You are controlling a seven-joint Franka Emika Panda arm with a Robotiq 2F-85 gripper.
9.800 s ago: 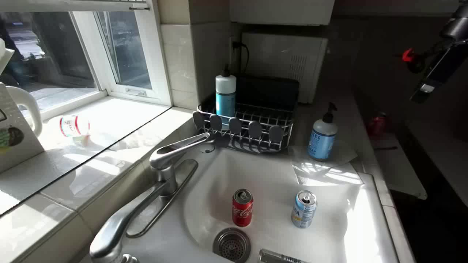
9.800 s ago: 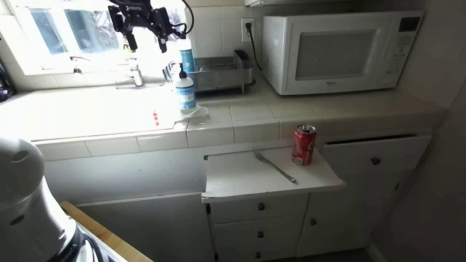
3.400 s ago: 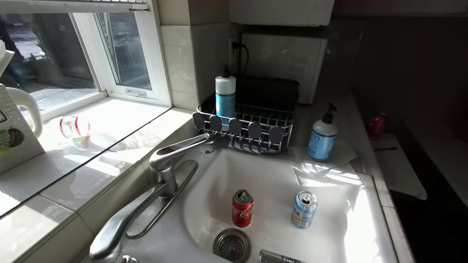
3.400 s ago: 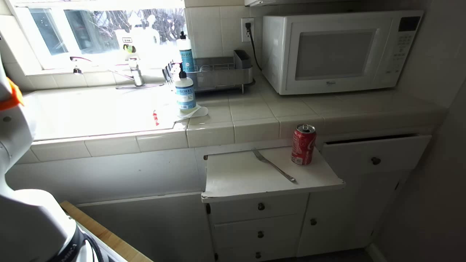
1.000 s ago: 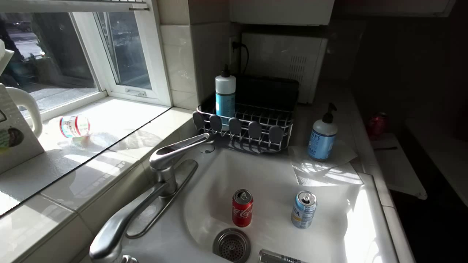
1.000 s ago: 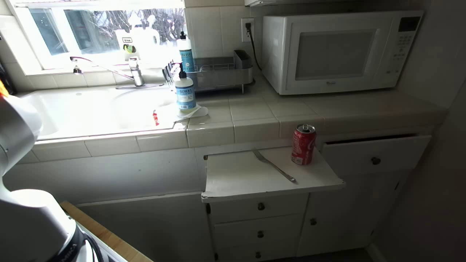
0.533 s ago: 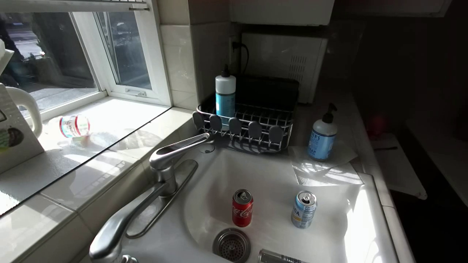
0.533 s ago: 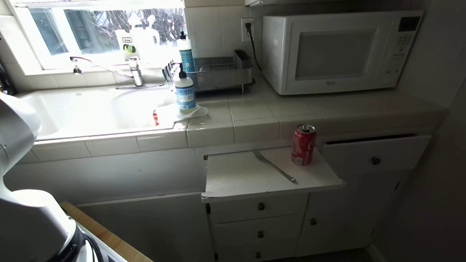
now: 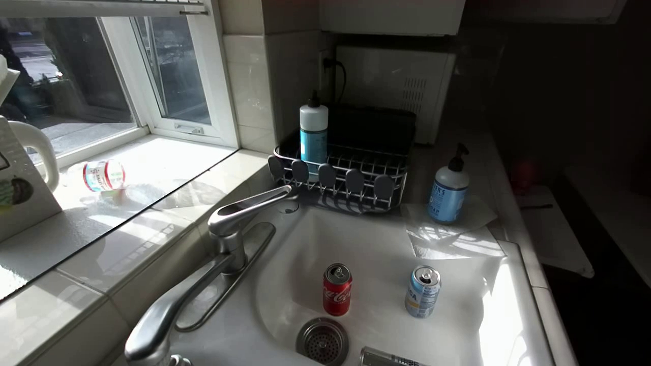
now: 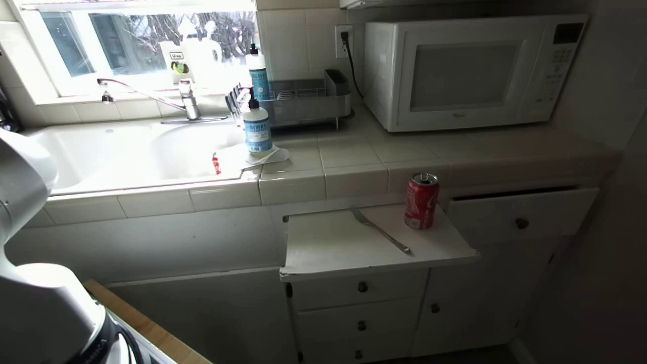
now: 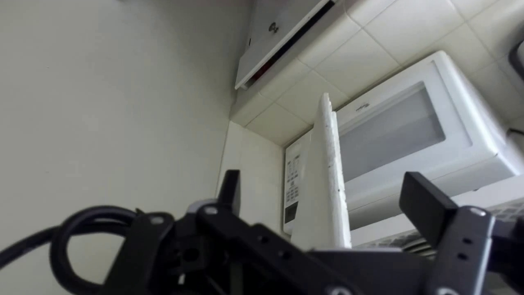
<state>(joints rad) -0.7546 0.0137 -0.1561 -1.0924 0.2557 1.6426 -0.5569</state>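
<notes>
My gripper [image 11: 321,178] is open in the wrist view, its black fingers [image 11: 230,192] wide apart and holding nothing. A white cabinet door [image 11: 335,176] with a chipped, worn edge shows edge-on between them. Its near end is hidden behind the gripper's body; I cannot tell whether they touch. The wrist picture shows the room upside down, with the white microwave [image 11: 393,123] beyond the door. A pale panel [image 9: 559,10], possibly the same door, shows at the top right of an exterior view. The gripper is out of both exterior views; part of the white arm [image 10: 25,172] shows.
A red can [image 10: 421,201] and a fork [image 10: 381,232] are on the pull-out board [image 10: 328,247]. A drawer [image 10: 520,217] stands slightly open. The sink [image 9: 376,239] holds a red can [image 9: 337,290] and a light blue can [image 9: 423,292].
The gripper, visible in the oldest exterior frames, has left both exterior views, and the arm has shifted. Over the last second the panel's end at the top right has moved slightly left.
</notes>
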